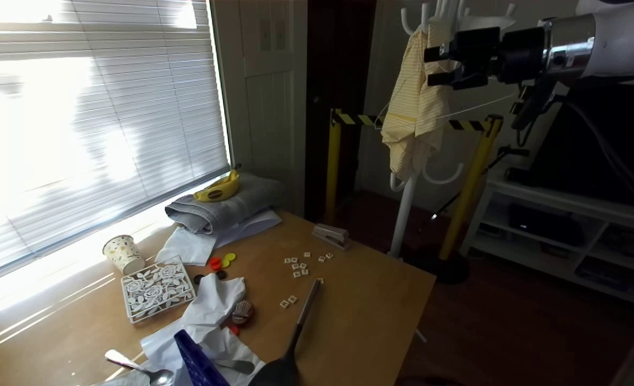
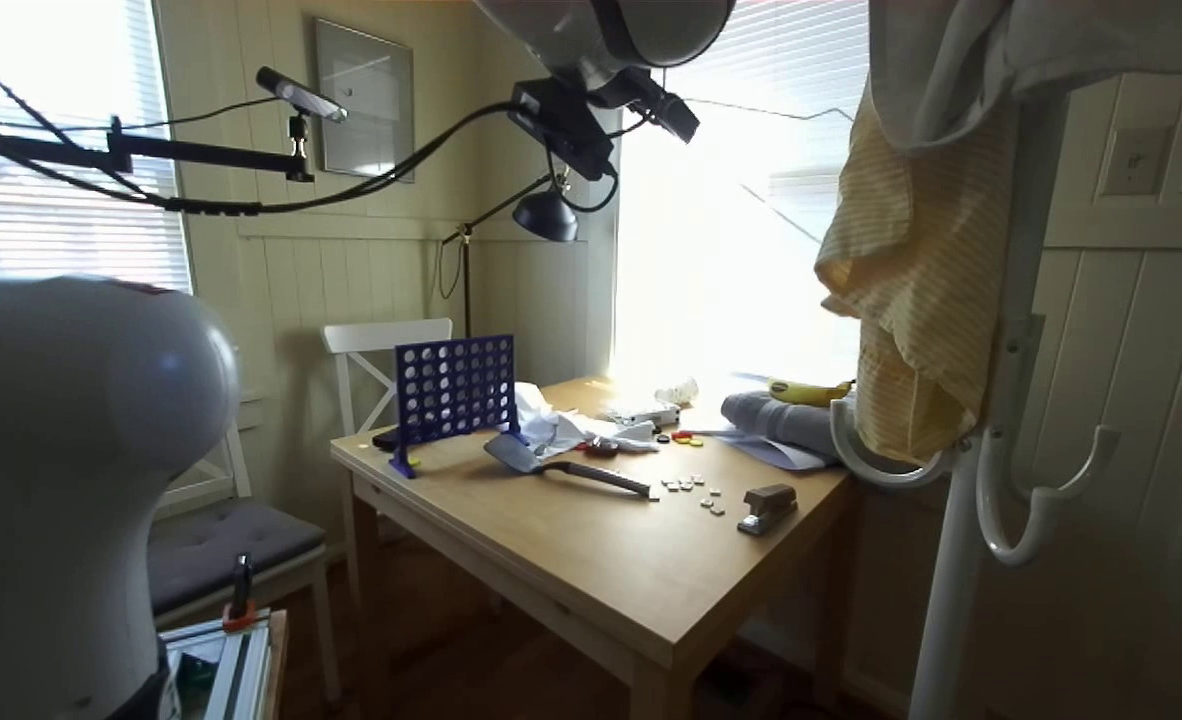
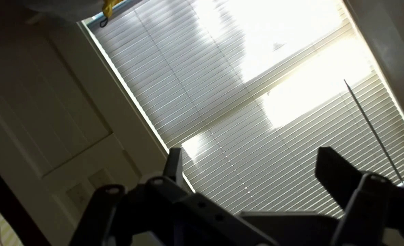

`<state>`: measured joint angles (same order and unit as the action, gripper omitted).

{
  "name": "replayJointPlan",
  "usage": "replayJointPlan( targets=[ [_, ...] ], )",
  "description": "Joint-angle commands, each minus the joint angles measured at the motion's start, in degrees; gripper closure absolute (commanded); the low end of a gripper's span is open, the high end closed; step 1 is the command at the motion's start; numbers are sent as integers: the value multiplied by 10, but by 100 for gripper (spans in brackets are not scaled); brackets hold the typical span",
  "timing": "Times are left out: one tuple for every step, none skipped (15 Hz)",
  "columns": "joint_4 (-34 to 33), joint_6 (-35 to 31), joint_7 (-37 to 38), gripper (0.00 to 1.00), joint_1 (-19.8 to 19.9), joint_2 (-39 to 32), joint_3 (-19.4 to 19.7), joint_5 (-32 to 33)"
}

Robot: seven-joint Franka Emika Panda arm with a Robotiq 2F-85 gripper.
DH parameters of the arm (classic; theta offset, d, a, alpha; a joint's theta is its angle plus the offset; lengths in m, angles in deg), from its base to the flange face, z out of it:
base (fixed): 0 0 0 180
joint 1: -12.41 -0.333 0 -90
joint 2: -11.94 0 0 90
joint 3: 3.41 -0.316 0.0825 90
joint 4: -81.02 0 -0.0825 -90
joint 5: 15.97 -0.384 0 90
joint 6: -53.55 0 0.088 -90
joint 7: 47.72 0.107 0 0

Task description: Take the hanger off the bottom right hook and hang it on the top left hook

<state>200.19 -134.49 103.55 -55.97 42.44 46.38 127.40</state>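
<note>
The hanger (image 1: 478, 107) shows as a thin wire running across the front of the pale yellow garment (image 1: 411, 112) and out on both sides of it; its top is hidden, so I cannot tell which hook bears it. A short stretch of hanger wire (image 2: 783, 213) shows against the window. On the white rack, the top left hook (image 1: 406, 22) rises beside the garment's top, and the bottom right hook (image 1: 444, 178) looks bare. My gripper (image 1: 430, 67) stands open and level in front of the garment's upper part. In the wrist view nothing lies between the fingers (image 3: 337, 174).
Yellow posts (image 1: 470, 187) with striped tape stand behind the rack. A grey cloth (image 2: 961, 70) hangs at the rack's top. The table (image 1: 365, 316) holds letter tiles, a stapler (image 1: 331, 236), a spatula and a folded towel (image 1: 242, 198). A white media stand (image 1: 542, 214) is under the arm.
</note>
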Motion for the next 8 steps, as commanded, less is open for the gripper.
replayJointPlan(
  targets=[
    [-31,7,-43,0,-34,-14,56,2],
    [-39,3,-42,0,-41,-21,73,4],
    [-51,-1,-38,0,-53,-30,93,6],
    [-58,-2,-38,0,-64,-35,112,3],
    [-70,-15,-37,0,-91,-39,146,-1],
    [-84,-34,-33,0,-117,-47,178,-8],
    [-89,-46,-33,0,-120,-65,190,-14],
    [-76,-52,-137,0,-115,-81,204,-108]
  ],
)
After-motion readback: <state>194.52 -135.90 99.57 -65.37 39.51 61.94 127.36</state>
